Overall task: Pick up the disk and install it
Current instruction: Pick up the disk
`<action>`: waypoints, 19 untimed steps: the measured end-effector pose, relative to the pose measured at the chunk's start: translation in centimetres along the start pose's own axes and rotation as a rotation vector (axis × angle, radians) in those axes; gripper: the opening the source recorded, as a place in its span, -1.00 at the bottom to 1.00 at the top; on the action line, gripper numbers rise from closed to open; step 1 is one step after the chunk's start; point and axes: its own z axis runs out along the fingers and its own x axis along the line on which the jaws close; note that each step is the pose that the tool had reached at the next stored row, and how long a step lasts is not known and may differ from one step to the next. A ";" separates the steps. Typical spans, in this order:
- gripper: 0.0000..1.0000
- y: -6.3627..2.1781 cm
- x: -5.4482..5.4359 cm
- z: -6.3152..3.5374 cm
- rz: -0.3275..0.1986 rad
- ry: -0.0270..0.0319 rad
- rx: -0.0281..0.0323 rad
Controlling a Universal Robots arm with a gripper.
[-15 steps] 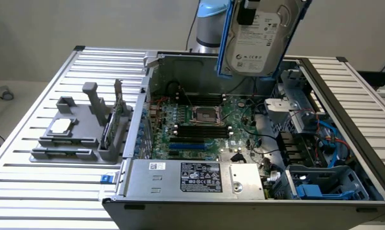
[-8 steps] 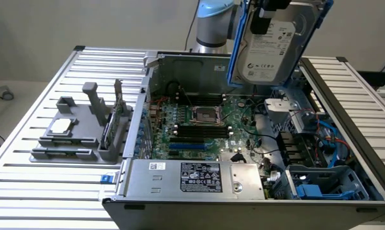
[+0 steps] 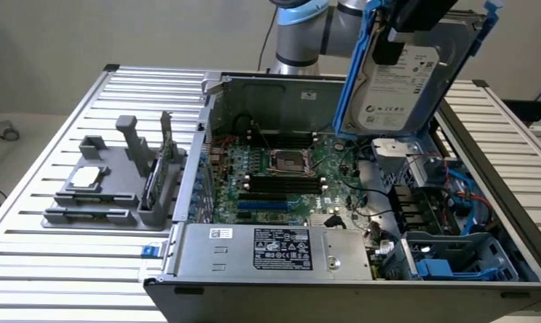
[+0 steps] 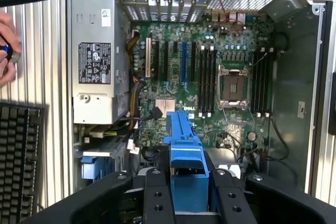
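An open computer case (image 3: 280, 101) lies on a slatted surface (image 3: 55, 269), uncovered on top and reachable from above. The pincer (image 4: 190, 198) holds the disk (image 3: 405, 87) upright in clear air over the case, at the exterior view's right. Beneath it, loose cables (image 3: 457, 188) cross the bay, and a blue drive cage (image 3: 459, 259) fills the near corner. A boxed power supply (image 3: 270, 249) blocks the front edge. The motherboard (image 3: 289, 168) sits low and flat. A grey holder (image 3: 109, 188) stands beside the case, bare slats around it.
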 end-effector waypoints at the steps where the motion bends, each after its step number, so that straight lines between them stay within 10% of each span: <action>1: -0.35 -0.20 0.3 0.03 0.000 0.0001 0.0000; 19: -0.35 -3.42 6.7 0.67 0.000 0.0001 0.0000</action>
